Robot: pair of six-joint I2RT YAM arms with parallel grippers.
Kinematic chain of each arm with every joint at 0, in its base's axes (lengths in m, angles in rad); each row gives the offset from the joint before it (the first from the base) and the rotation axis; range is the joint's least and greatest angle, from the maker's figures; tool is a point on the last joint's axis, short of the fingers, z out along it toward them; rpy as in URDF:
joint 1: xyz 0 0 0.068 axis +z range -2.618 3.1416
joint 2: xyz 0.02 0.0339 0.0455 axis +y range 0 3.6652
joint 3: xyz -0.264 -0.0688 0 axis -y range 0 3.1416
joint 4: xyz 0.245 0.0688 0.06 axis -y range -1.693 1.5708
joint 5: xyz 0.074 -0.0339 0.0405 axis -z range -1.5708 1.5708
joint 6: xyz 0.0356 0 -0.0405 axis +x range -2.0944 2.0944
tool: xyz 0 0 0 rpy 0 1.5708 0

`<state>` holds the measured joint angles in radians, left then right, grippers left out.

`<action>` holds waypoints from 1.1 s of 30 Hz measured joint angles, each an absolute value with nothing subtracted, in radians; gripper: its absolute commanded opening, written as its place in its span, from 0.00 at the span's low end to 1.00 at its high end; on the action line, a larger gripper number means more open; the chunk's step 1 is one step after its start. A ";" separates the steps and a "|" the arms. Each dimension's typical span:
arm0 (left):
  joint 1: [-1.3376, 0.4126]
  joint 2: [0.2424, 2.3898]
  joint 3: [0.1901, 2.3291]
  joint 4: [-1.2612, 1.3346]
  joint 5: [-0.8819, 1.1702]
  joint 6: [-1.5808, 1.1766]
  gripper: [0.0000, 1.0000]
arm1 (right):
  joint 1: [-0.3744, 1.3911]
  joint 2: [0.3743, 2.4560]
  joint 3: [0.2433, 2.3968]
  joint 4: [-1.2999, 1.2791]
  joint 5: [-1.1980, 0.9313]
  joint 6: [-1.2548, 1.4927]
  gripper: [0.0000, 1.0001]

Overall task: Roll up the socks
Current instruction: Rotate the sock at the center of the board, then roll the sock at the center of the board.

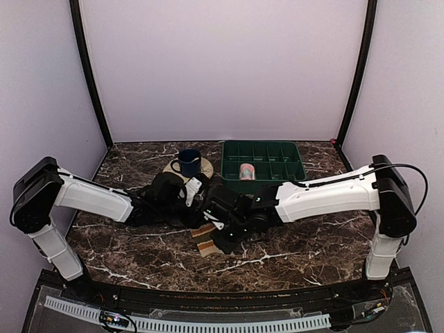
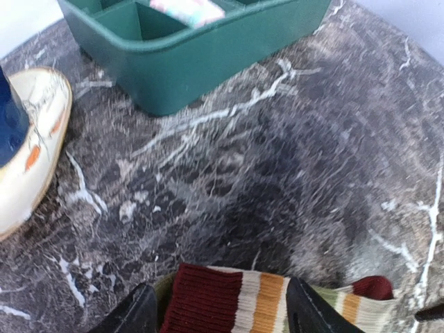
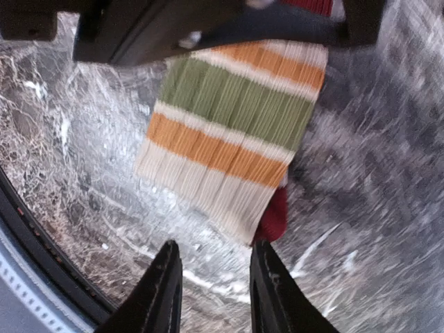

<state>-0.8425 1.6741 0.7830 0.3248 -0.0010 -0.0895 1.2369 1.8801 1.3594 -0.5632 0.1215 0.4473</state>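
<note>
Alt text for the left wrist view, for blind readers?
The cream striped sock with its maroon cuff lies between the left gripper's open fingers at the bottom edge, on a marble table. Beyond it stand a green tray holding the pink sock and, at left, a coaster under a blue mug.

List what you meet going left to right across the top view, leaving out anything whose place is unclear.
left arm's shoulder → blue mug → green tray → right arm's shoulder

Ribbed knit striped sock (image 3: 229, 132), polished marble-look table (image 2: 277, 173), smooth, probably plastic green tray (image 2: 208, 62)
</note>
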 measured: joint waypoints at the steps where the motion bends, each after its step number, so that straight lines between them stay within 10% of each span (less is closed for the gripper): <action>1: -0.842 1.651 0.783 0.322 0.000 -0.092 0.68 | 1.237 1.871 1.359 -0.569 0.139 0.404 0.33; 33: -0.842 1.153 0.491 0.171 -0.038 -0.481 0.69 | 1.287 1.953 1.277 -0.493 0.264 -0.177 0.43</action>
<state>-0.8425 1.1526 0.4911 0.1707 -0.0383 -0.4808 1.2869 1.9526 1.2770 -0.4931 0.2642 -0.1772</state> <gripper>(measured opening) 0.686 0.431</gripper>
